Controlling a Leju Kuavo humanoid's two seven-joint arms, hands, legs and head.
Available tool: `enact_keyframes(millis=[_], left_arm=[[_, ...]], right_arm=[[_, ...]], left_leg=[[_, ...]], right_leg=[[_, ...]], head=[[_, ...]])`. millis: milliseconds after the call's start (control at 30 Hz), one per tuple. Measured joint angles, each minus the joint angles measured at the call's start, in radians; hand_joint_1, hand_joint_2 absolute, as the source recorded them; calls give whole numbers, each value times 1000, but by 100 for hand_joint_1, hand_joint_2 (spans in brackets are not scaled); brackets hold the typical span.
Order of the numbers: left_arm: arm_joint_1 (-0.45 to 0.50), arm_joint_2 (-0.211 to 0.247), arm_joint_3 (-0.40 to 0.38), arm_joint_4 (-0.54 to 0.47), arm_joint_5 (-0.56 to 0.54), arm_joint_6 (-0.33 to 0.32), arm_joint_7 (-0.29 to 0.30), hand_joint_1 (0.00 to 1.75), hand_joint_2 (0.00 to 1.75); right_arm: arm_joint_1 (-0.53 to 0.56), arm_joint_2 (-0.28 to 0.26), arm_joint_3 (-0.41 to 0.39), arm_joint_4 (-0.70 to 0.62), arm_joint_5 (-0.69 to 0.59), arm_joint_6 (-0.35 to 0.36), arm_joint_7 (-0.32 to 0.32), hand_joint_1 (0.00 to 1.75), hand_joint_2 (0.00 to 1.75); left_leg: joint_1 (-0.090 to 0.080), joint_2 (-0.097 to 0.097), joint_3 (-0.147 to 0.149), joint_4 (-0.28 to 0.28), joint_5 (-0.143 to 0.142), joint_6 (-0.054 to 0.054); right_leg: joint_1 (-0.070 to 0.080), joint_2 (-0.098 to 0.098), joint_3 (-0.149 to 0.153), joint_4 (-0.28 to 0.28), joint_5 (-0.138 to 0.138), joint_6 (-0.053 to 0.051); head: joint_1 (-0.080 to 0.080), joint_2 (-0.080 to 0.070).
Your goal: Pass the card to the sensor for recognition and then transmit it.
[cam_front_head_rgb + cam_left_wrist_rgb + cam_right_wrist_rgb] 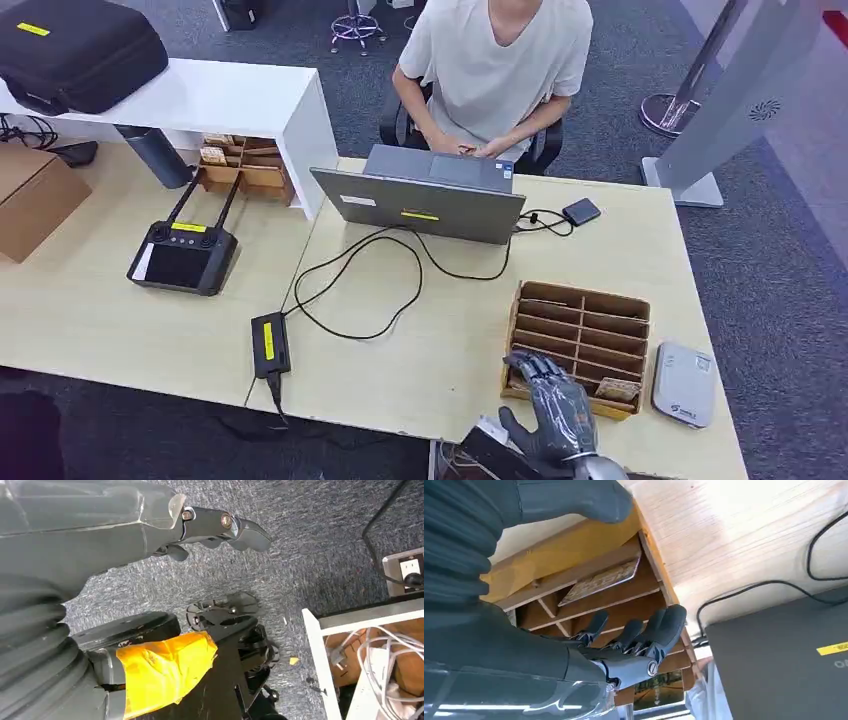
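Grey fingers of your right hand spread loosely over the near end of the wooden rack, holding nothing; the wrist view shows their tips above the slots, and you cannot tell whether they touch the wood. Your card leans on edge in the rack's nearest slot, just beside the hand. Right of the rack sits the white sensor. Your left hand hangs over grey carpet, fingers extended, empty. Farther off, a laptop and a seated person.
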Motion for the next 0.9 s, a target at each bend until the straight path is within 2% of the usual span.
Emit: enact_keyframes(millis=[367, 900], left_arm=[[3, 0, 23, 0, -3, 0, -4, 0, 175], [3, 0, 26, 0, -7, -1, -12, 0, 175]], right_arm=[[30, -54, -50, -16, 25, -18, 10, 54, 175], [33, -60, -53, -16, 23, -21, 7, 54, 175]], left_leg=[[0, 0, 0, 0, 0, 0], [0, 0, 0, 0, 0, 0]], right_leg=[[0, 0, 0, 0, 0, 0], [0, 0, 0, 0, 0, 0]], head=[[0, 0], [0, 0]])
